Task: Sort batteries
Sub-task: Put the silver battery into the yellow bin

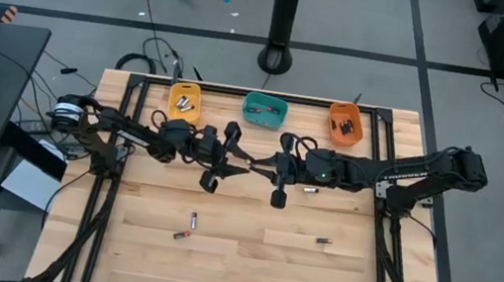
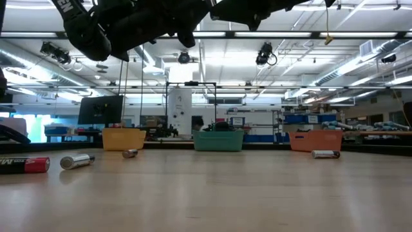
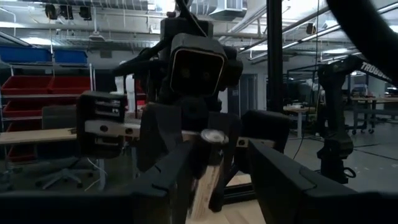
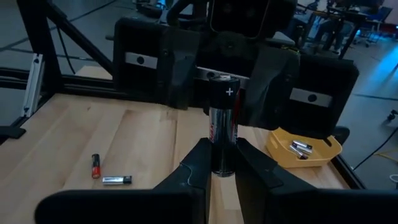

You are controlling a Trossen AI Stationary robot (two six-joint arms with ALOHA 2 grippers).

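My two grippers meet nose to nose above the middle of the table. My right gripper [image 1: 268, 170] [image 4: 222, 158] is shut on a black, silver and red battery [image 4: 222, 124]. My left gripper [image 1: 240, 164] [image 3: 217, 168] faces it, open, one finger on each side of the battery's free end [image 3: 211, 137]; I see no touch. Several small batteries lie on their sides on the wood: two near the front left [image 1: 193, 218] [image 1: 181, 235] and two to the right [image 1: 323, 242]. More lie in the yellow bin [image 1: 186, 103]. My right gripper pinches the battery between its two fingers [image 4: 198, 165] at the end nearest its wrist [image 4: 222, 168]. It comes in level from the table's right. The battery points on from the fingers in line with them, lifted clear of the table, its plus-marked end [image 4: 224, 81] reaching between the left gripper's fingers.
Three bins stand in a row along the far edge: yellow, teal [image 1: 265, 110] and orange [image 1: 345, 123], the orange one with dark batteries in it. A black post base [image 1: 274, 59] stands behind them. The near half of the table [image 1: 243, 270] holds only the loose batteries.
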